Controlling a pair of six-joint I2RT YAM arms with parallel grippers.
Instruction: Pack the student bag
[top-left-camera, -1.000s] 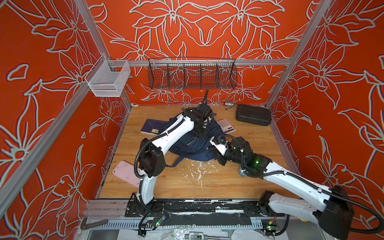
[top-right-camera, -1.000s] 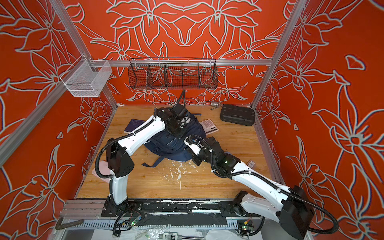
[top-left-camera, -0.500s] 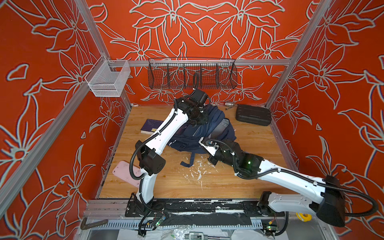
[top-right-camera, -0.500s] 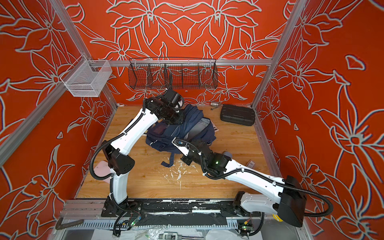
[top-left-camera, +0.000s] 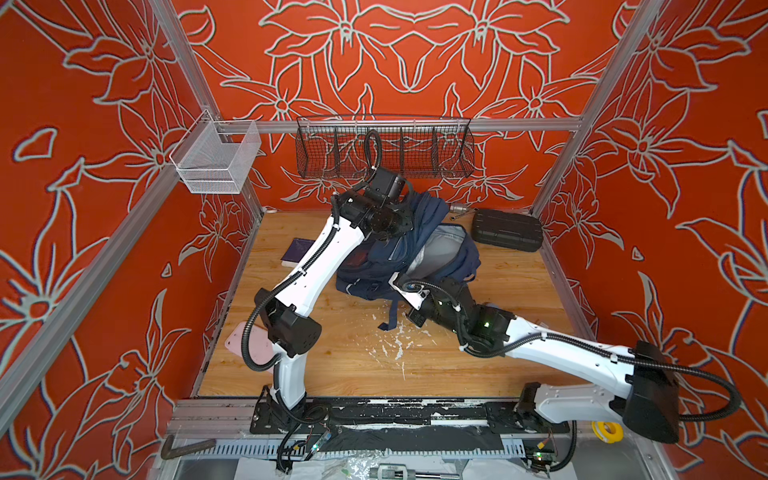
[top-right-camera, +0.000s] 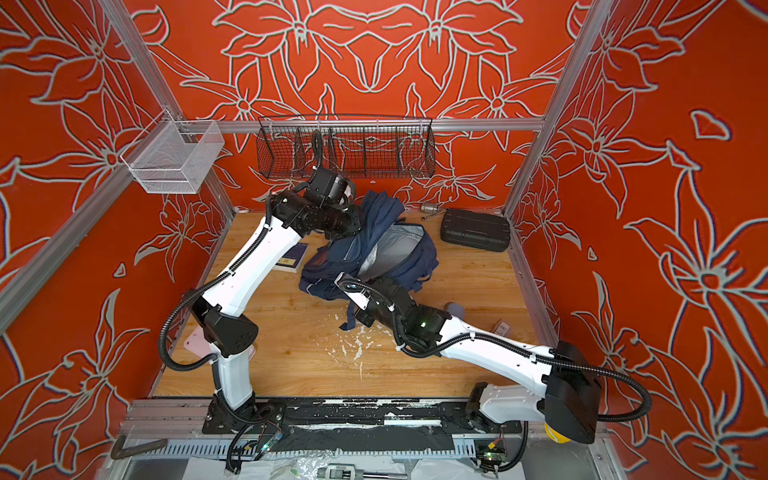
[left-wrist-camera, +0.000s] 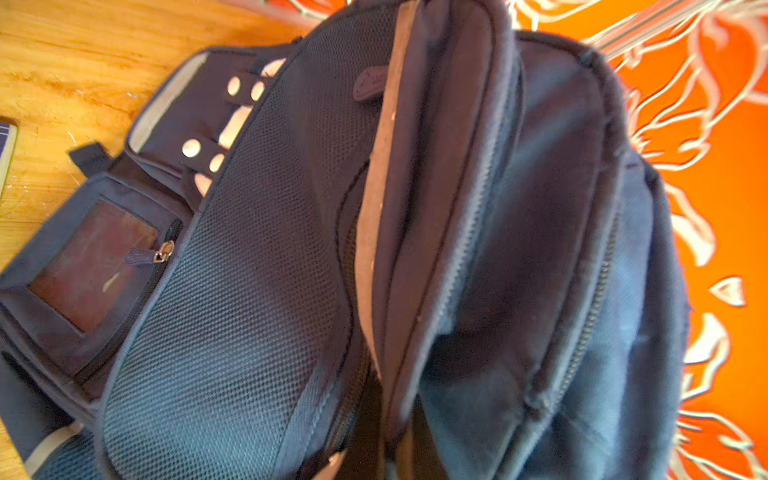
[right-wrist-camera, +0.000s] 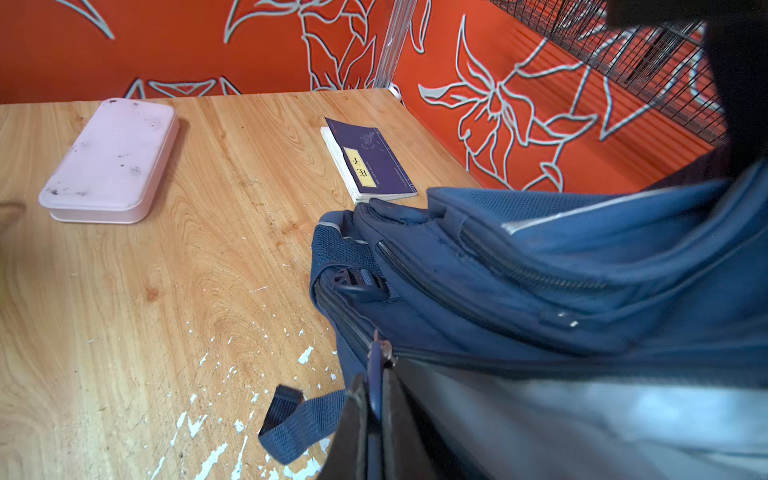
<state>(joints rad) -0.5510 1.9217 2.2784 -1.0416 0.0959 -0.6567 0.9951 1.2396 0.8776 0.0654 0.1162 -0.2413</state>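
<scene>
The navy student bag (top-left-camera: 365, 270) (top-right-camera: 328, 266) lies at the middle back of the wooden table, its main pocket gaping to show grey lining (top-left-camera: 436, 253). My left gripper (top-left-camera: 409, 214) (top-right-camera: 359, 216) is shut on the bag's upper edge and holds it raised. In the left wrist view the mesh front panel (left-wrist-camera: 249, 270) hangs below that gripper (left-wrist-camera: 384, 457), whose fingers are mostly hidden by fabric. My right gripper (top-left-camera: 397, 283) (top-right-camera: 343, 283) (right-wrist-camera: 374, 409) is shut on the zipper pull (right-wrist-camera: 376, 365) at the bag's near lower corner. A loose strap (right-wrist-camera: 299, 419) trails on the table.
A purple book (top-left-camera: 297, 251) (right-wrist-camera: 370, 160) lies left of the bag. A pink case (top-left-camera: 249, 343) (right-wrist-camera: 110, 160) sits near the left arm's base. A black ribbed case (top-left-camera: 508, 229) is at the back right. A black wire basket (top-left-camera: 384, 147) and a white mesh basket (top-left-camera: 216, 160) hang on the walls.
The left gripper has lifted the bag's top up and toward the back wall. The right gripper has slid left along the bag with the zipper pull, and the pocket has opened wider.
</scene>
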